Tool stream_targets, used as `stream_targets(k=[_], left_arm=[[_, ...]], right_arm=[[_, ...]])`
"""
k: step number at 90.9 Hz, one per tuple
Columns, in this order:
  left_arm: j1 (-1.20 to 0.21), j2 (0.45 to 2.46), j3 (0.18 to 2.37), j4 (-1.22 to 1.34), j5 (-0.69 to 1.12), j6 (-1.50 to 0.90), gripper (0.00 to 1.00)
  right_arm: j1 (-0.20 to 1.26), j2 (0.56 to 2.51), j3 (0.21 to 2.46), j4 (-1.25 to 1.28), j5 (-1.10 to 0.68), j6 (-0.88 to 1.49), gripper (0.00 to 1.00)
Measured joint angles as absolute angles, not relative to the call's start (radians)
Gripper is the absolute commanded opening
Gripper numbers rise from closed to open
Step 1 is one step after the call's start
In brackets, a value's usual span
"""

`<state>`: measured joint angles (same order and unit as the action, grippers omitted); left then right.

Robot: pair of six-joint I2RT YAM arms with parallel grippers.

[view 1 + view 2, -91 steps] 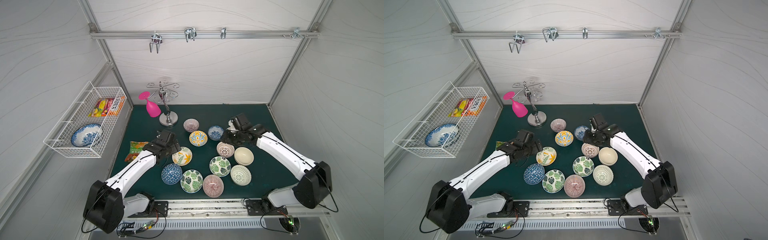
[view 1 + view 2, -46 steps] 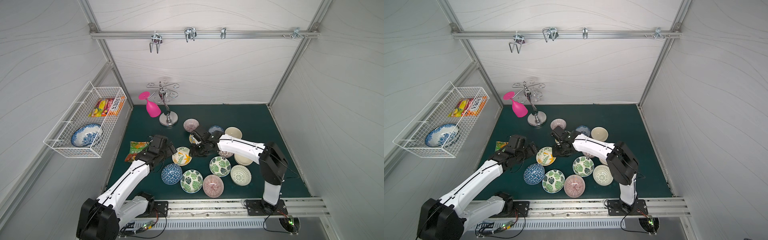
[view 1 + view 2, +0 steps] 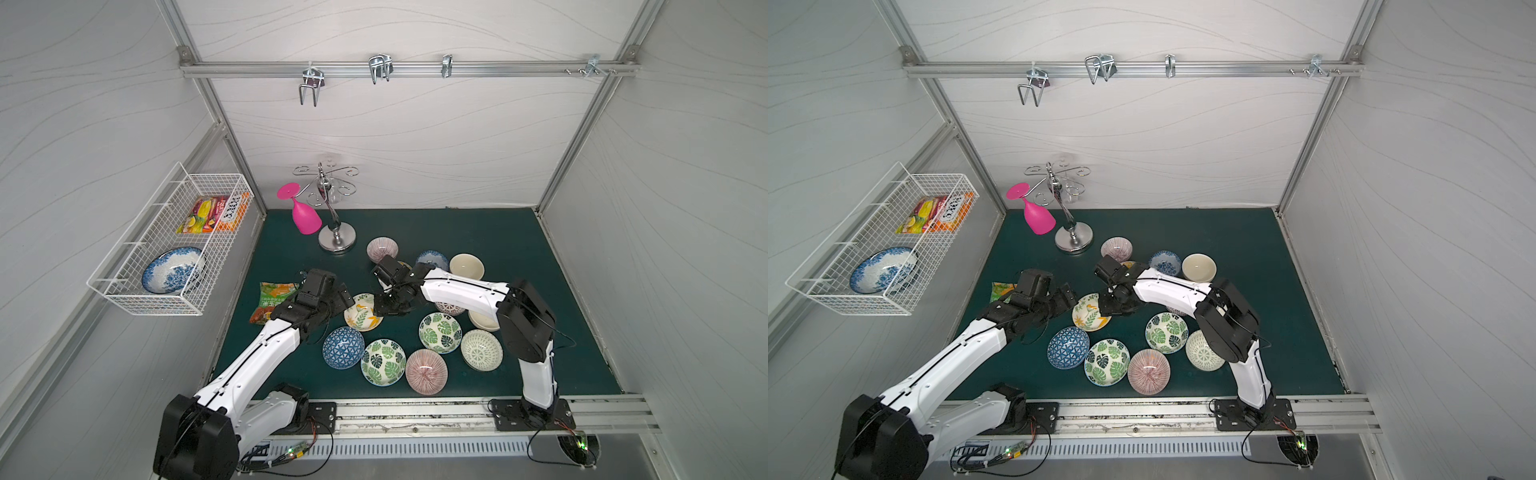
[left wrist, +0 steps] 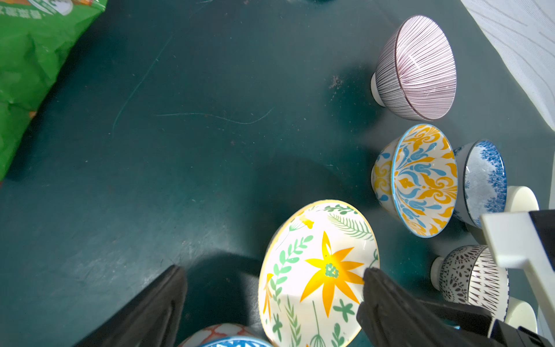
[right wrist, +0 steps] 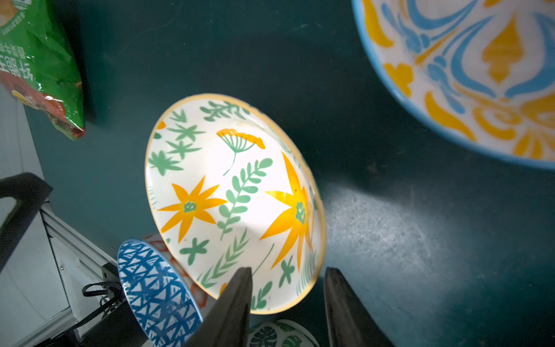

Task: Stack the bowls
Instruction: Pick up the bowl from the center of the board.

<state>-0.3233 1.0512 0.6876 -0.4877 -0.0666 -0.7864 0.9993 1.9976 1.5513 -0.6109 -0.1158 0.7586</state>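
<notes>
**Right claw at flower bowl**

The right claw (image 5: 287, 270) has swung over from the back of the bench (image 3: 478, 237) and narrowed. Its jaws straddle the rim of the flower bowl (image 5: 228, 195), not yet pinching. The bowl sits mid-bench beside the left claw (image 4: 271, 269), which is spread wide. Lifting to stack looks next.

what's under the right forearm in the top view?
Slivers of a lattice bowl and a cream bowl show beneath the right arm. The arm covers the rest of both, so anything inside them is hidden.
</notes>
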Motion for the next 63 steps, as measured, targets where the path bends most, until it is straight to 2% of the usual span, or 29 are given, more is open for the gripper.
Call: stream_targets(k=[28,53,63], left_arm=[[-0.323,1.051,0.686,-0.470,-0.065,-0.786,0.95],[-0.323,1.051,0.684,-0.461,-0.062,-0.786,0.95],[-0.323,1.052,0.684,-0.461,-0.062,-0.786,0.95]], right_arm=[[0.996,2.062,1.596,-0.620,-0.088,0.750,0.28],[0.988,2.073,1.619,-0.617,-0.086,0.739,0.00],[0.987,2.073,1.626,-0.619,-0.083,0.736,0.00]])
